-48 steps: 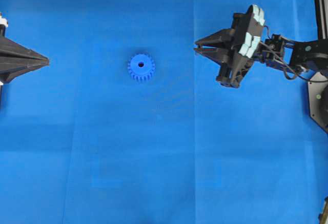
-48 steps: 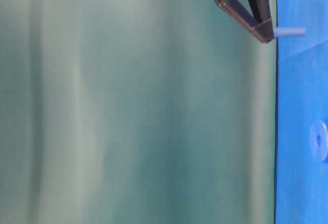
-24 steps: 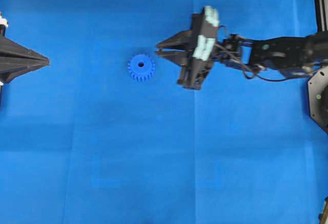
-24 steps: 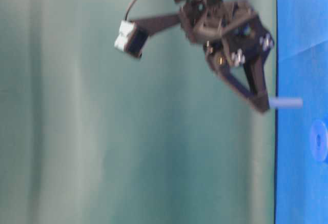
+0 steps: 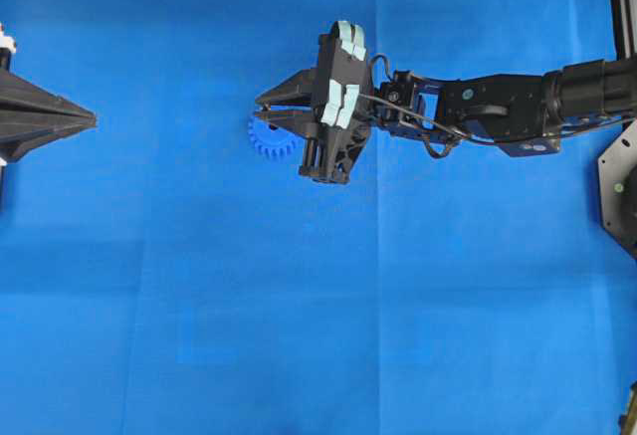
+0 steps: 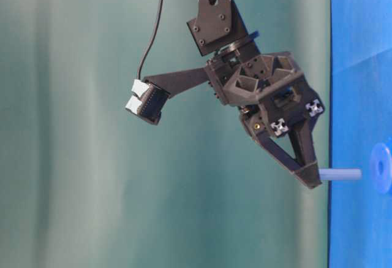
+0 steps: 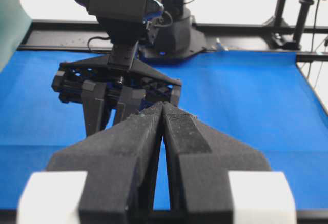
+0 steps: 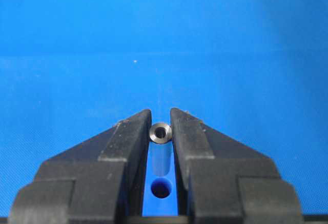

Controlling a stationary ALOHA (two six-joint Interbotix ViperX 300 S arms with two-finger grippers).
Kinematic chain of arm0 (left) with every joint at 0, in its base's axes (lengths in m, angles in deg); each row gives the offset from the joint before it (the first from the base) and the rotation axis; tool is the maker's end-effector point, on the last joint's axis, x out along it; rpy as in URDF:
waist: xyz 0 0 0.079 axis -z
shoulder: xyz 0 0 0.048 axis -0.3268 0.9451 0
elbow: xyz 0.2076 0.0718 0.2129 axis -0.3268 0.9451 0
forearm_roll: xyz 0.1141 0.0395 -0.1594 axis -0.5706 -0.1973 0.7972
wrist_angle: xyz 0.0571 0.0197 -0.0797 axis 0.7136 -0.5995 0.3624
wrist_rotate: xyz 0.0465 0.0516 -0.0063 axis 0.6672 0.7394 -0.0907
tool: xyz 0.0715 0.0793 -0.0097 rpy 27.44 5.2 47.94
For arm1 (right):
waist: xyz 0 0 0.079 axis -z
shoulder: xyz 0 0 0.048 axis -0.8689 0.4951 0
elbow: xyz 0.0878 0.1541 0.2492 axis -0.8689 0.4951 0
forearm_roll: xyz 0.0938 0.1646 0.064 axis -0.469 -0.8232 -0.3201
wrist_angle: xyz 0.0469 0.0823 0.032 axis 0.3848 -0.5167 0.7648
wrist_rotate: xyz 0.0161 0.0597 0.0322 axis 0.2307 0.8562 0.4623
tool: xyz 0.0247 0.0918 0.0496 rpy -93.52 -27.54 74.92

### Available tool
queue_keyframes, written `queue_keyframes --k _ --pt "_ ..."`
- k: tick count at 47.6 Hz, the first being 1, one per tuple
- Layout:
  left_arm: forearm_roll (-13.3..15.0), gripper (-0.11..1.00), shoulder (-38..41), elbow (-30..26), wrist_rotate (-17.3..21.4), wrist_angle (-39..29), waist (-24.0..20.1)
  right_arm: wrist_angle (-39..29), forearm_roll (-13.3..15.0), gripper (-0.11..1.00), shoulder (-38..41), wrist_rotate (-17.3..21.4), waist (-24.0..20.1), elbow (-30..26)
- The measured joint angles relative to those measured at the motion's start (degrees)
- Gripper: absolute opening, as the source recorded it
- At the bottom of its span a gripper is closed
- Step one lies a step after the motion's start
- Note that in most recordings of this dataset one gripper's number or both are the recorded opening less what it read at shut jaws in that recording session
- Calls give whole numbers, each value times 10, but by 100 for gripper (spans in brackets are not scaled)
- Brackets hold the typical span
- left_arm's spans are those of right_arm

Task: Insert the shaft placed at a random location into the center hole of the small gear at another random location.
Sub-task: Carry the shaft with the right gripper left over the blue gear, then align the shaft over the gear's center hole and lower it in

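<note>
The desk (image 5: pixel 199 335) wears a plain saturated blue cover with faint fold lines. The small gear (image 5: pixel 267 138), left of centre in the overhead view, is nearly the same blue. Both the right pincer (image 5: pixel 261 109) and the left pincer (image 5: pixel 90 115) are matt black; pale mint-white blocks sit on the right one's back. The shaft (image 8: pixel 160 133) is silvery with a dark bore, pale grey-blue from table level. The center hole (image 8: pixel 161 188) looks dark blue. A dull green backdrop (image 6: pixel 92 157) fills that view's left.
</note>
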State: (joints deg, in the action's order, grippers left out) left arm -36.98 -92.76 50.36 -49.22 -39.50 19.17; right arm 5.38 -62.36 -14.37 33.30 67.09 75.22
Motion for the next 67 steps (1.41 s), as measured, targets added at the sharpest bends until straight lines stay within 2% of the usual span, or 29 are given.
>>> queue_keyframes --k 45,67 --pt "0 0 0 0 0 0 0 2 -1 3 27 1 0 1" --pt "0 0 -1 0 0 0 0 -3 1 3 -9 -9 -1 11"
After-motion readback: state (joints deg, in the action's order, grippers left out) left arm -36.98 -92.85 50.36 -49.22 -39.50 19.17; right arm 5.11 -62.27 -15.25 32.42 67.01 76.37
